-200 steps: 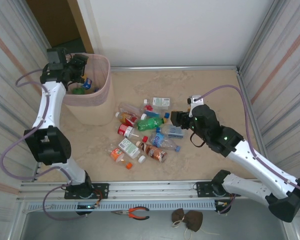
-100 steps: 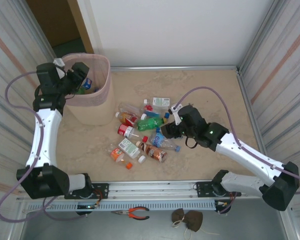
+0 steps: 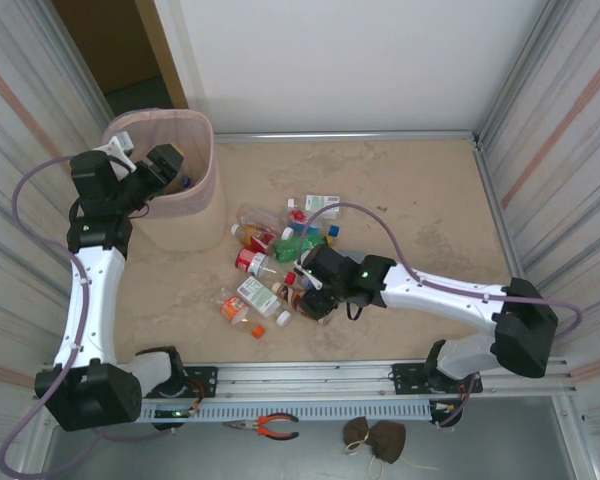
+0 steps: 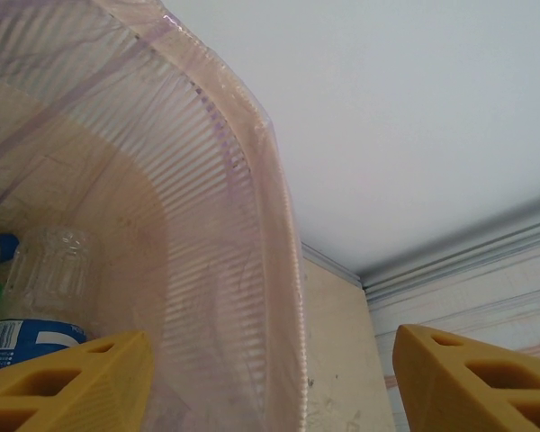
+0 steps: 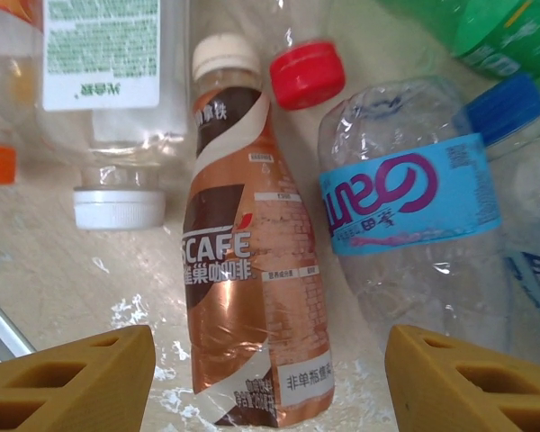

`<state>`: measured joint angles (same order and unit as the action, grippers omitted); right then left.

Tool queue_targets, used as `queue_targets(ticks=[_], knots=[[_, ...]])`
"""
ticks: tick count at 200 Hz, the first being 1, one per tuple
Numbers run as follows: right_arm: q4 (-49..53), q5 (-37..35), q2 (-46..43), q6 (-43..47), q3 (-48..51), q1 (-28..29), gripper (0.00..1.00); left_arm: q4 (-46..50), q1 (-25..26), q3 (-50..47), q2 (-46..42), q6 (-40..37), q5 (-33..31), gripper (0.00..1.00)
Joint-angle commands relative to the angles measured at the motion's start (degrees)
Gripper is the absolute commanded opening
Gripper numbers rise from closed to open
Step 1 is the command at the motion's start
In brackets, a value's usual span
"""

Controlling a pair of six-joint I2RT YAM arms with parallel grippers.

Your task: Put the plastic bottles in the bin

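Right gripper (image 5: pixel 270 382): jaws wide apart and holding nothing, positioned over the brown coffee bottle (image 5: pixel 252 297), which lies flat on the table (image 5: pixel 54 270) in line with the gap. A clear bottle with a blue label (image 5: pixel 405 207) lies just beside it toward one finger, and a white-labelled bottle (image 5: pixel 108 72) lies toward the other. Left gripper (image 4: pixel 270 387): jaws also apart and empty, with the bin (image 4: pixel 234 225) rim straight ahead and a blue-labelled bottle (image 4: pixel 36 306) lying inside.

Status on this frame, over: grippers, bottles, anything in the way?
Left gripper open, empty, at bin rim. Right gripper open over brown coffee bottle, not gripped. Blue-label bottle lies close alongside; most bottles on table.
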<state>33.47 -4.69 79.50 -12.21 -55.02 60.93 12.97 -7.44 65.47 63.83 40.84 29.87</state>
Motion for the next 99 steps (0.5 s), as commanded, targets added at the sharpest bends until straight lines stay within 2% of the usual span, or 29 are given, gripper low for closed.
queue_targets(ticks=[1, 38, 99], knots=[[2.39, -0.49, 2.47, 1.52, -2.45, 0.77, 0.67, 1.23, -0.47, -0.73, -1.16, -1.74, 1.60, 0.71], [2.47, 1.42, 5.92, 1.92, -2.81, 1.12, 0.68, 2.37, -1.08, 4.12, 0.65, -3.99, 2.64, 0.72], [3.31, 2.28, 10.06, 2.26, -3.06, 1.50, 0.69, 6.70, -1.27, 16.78, 7.11, -7.52, 9.49, 0.72]])
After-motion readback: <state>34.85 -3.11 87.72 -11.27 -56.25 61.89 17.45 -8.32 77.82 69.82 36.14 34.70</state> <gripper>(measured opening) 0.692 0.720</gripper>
